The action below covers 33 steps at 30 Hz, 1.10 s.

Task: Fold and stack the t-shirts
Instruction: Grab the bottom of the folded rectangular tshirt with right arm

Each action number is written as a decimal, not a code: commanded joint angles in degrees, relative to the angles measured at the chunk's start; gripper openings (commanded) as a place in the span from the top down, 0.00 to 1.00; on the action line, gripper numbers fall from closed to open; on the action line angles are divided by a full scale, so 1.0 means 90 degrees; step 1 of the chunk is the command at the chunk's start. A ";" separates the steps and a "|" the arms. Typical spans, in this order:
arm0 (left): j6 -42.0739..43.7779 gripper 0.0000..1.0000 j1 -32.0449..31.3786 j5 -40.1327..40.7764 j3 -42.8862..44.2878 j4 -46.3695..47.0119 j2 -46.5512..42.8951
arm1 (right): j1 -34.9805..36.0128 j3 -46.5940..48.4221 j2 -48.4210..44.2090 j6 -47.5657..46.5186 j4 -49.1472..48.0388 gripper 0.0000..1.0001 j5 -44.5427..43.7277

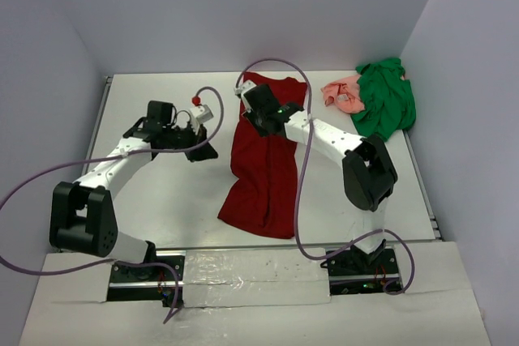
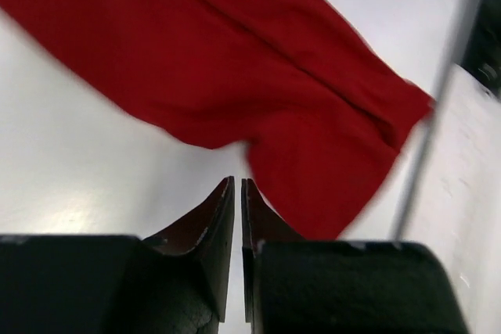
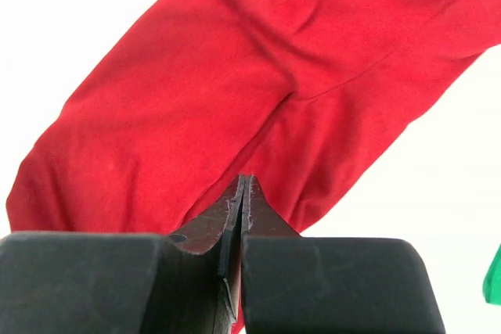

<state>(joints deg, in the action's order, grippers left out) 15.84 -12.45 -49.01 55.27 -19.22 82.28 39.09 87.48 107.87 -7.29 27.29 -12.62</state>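
- Large dark red cloth t-shirt (image 1: 263, 176) lies mid-table, long axis running far to near.
- Bright green shirt (image 1: 389, 103) and salmon-pink shirt (image 1: 345, 96) sit bunched in the far right corner.
- Right gripper (image 3: 243, 181) is over the red shirt's far-left edge, jaws pressed together, no cloth seen between them — the nearer arm.
- Left gripper (image 2: 237, 184) is just left of the red cloth, jaws all but closed and empty.

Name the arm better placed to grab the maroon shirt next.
Right. The right gripper hangs directly over the maroon shirt, jaws shut, so it likely only needs to open and drop. The left gripper, also shut, is over bare table beside the shirt's left edge.
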 commanded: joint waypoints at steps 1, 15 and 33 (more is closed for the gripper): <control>0.1538 0.84 -0.0472 -0.1008 0.0675 -0.2133 0.0193 | -0.0202 0.0668 0.0094 0.0107 -0.0152 1.00 -0.0609; 0.2062 0.82 -0.2268 0.0034 0.0082 -0.2516 0.0507 | -0.0847 0.1276 -0.0150 0.0302 0.0132 1.00 -0.0434; -0.0080 0.93 -0.3080 0.3171 -0.1102 0.2391 0.0465 | -0.1179 0.1403 -0.0297 0.0517 0.0435 1.00 0.0083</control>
<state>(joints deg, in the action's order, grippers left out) 17.08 -39.18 -24.01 42.76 -3.33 83.61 29.06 96.75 108.47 -3.68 30.61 -12.82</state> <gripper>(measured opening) 0.069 0.008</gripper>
